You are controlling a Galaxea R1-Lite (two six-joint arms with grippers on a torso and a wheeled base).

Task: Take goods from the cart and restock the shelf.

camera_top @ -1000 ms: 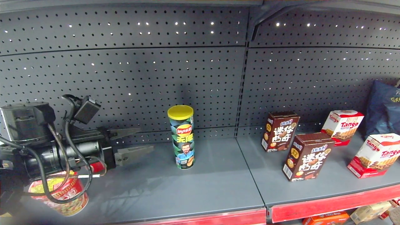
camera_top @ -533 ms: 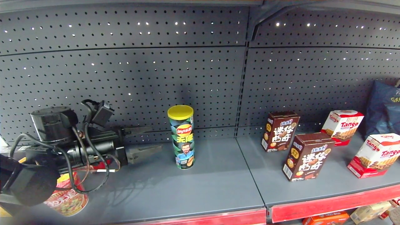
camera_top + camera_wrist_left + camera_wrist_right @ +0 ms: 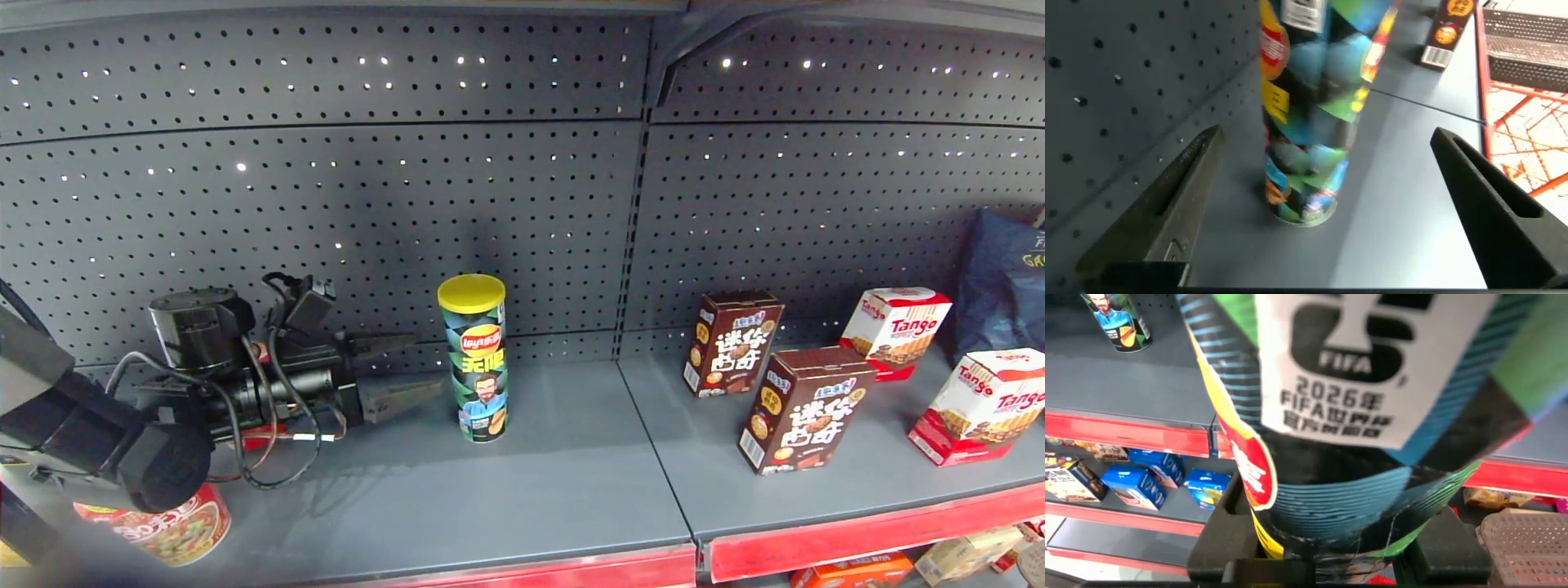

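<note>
Where the dark pegboard back panel (image 3: 367,188) rises behind it, I see the grey shelf (image 3: 571,490) with its red front edge (image 3: 857,535) carrying a dark blue bag (image 3: 1004,278) at far right, white-and-red wafer boxes (image 3: 980,404), brown biscuit boxes (image 3: 804,408), a red noodle cup (image 3: 167,531) at front left, and a yellow-lidded chip canister (image 3: 482,359) upright near the middle. My left gripper (image 3: 424,363) sits low just left of that canister, fingers spread and touching nothing. My right gripper (image 3: 1331,547) is clamped on a second chip canister (image 3: 1372,400) out in front of the shelf.
</note>
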